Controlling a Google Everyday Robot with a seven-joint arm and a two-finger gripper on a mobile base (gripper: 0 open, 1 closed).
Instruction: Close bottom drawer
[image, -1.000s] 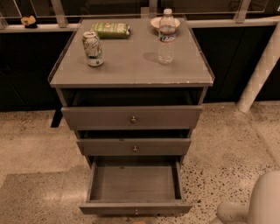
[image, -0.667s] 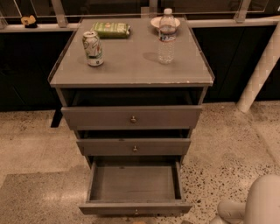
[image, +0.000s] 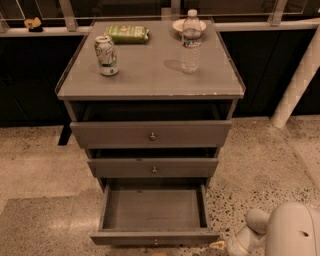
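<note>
The bottom drawer (image: 155, 207) hangs pulled far out below the front edge of the bench (image: 150, 75). Its bare box is open to view and its front panel, with the small knob (image: 155, 242), stands well forward of the two above. The middle drawer (image: 153, 167) and the top drawer (image: 151, 134) sit slightly proud too, each showing a dark gap above it. The lowest one is the only one gaping, so the job looks not yet begun.

Nothing lies inside it, so a straight push on the front panel should send it home. A soda can (image: 106, 55) stands upright near the left edge of the bench. A green packet (image: 128, 33) lies toward the back left corner, and a water bottle (image: 190, 42) stands toward the right with a small dish (image: 177, 24) behind it. A hard shove could rock the bottle, I reckon.

Of the robot I see its white arm (image: 292, 231), low to the right of the open drawer and apart from it. I cannot tell the state of the pincer itself; nothing touches the drawer.
</note>
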